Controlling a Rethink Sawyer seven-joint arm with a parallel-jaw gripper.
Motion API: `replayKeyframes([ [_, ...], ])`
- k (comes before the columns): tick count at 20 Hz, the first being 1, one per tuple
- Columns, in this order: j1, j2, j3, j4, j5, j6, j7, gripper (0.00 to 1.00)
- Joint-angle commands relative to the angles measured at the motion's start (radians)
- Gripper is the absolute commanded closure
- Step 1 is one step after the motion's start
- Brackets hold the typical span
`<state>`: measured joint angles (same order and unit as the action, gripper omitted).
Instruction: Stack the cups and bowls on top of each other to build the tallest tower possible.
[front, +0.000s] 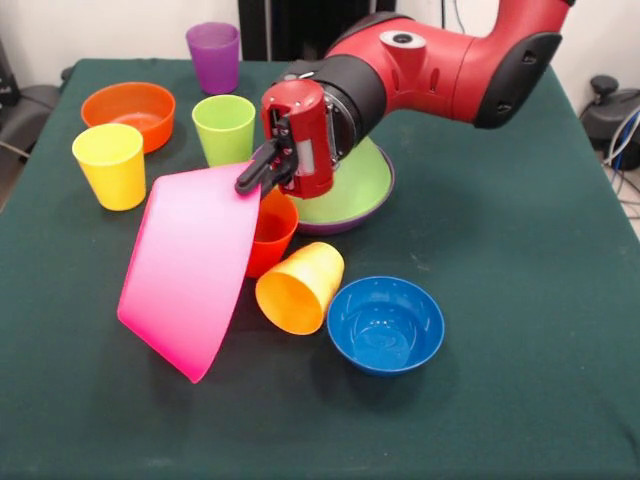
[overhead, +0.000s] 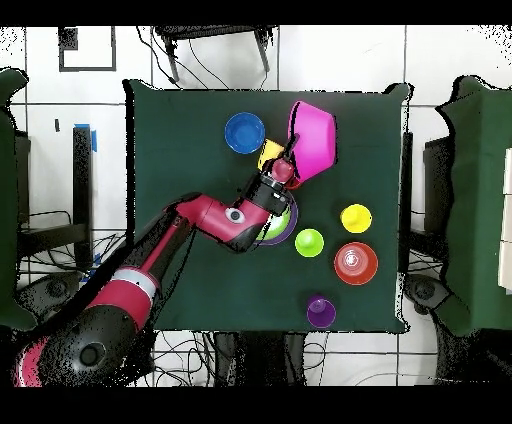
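Note:
My gripper (front: 258, 172) is shut on the upper rim of the very large pink bowl (front: 190, 270), which hangs steeply tilted with its opening facing the orange-red cup (front: 272, 230). I cannot tell whether its lower edge touches the table. The overhead view shows the gripper (overhead: 287, 160) and the pink bowl (overhead: 315, 140) too. A yellow-orange cup (front: 300, 288) lies on its side beside the blue bowl (front: 385, 323). The lime green bowl (front: 350, 190) sits inside the purple bowl (front: 340, 225), partly hidden by my arm.
A lime green cup (front: 224, 128), a yellow cup (front: 110, 165), an orange bowl (front: 130, 112) and a purple cup (front: 214, 57) stand at the table's far left. The dark green table (front: 520, 300) is bare on the right.

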<state>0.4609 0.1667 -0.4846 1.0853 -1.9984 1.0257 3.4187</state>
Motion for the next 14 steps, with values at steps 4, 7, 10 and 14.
replayKeyframes([
  [4,0.004,0.062,0.17,-0.071,0.016,-0.005,0.223,1.0],
  [7,0.007,0.067,0.167,-0.074,0.016,-0.003,0.216,1.0],
  [10,0.008,0.069,0.164,-0.076,0.019,-0.001,0.209,0.0],
  [14,0.006,0.064,0.163,-0.073,0.026,-0.011,0.192,0.0],
])
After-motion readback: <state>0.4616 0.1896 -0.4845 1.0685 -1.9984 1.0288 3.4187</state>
